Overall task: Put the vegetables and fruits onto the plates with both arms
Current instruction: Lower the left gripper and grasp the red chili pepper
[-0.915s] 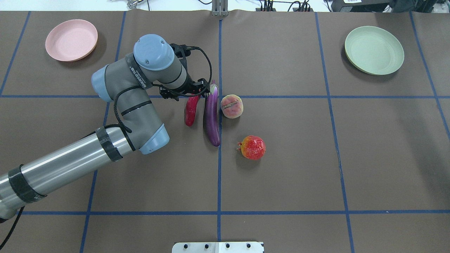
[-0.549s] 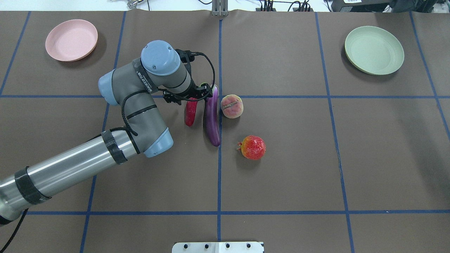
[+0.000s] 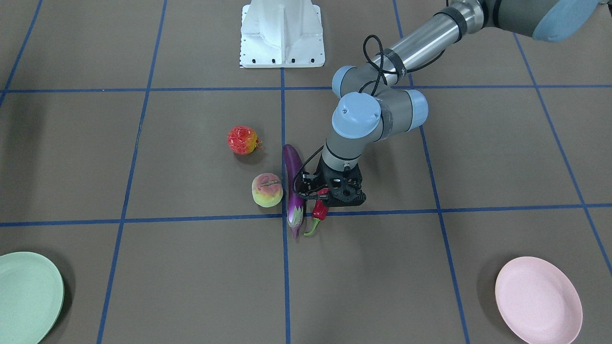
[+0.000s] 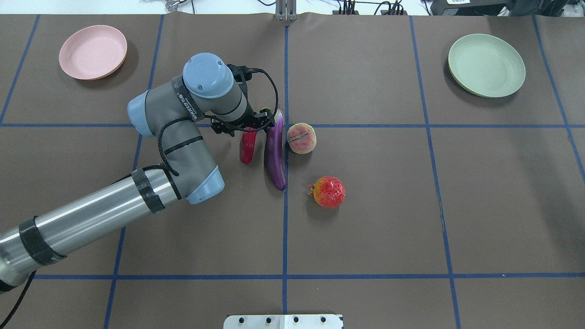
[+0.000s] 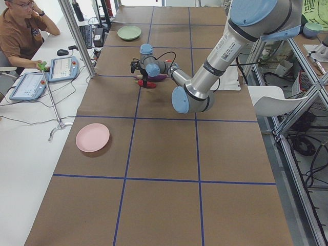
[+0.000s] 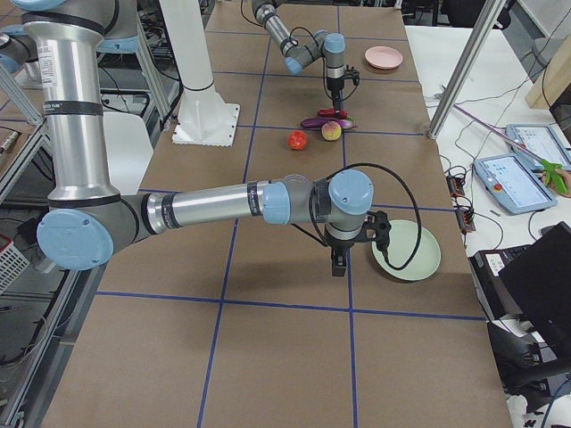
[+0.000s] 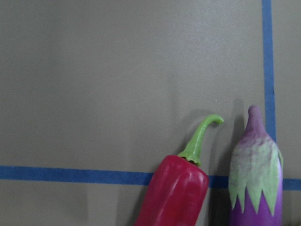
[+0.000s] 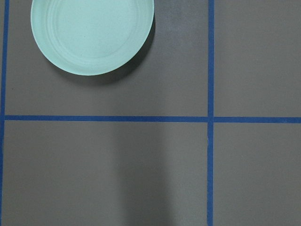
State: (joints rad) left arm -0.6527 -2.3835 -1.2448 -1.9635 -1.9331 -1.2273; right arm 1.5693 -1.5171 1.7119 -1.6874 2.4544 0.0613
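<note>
The red chili pepper (image 4: 247, 148) lies beside the purple eggplant (image 4: 275, 153) near the table's middle. Both also show in the left wrist view, the chili (image 7: 174, 195) and the eggplant (image 7: 256, 179). My left gripper (image 4: 249, 127) is low over the chili's stem half (image 3: 319, 210); its jaws are open. The peach (image 4: 301, 138) and pomegranate (image 4: 329, 192) lie to the right. The pink plate (image 4: 93, 52) and green plate (image 4: 486, 65) are empty. My right gripper (image 6: 339, 265) hovers beside the green plate (image 8: 91, 33); I cannot tell its state.
The white base block (image 3: 282, 33) stands at my edge of the table. Blue tape lines cross the brown cover. An operator (image 5: 20, 31) sits beyond the far edge, next to metal frame posts.
My left arm moved a little down over the chili, then stayed almost still. The chili, eggplant, peach and pomegranate have not moved.
</note>
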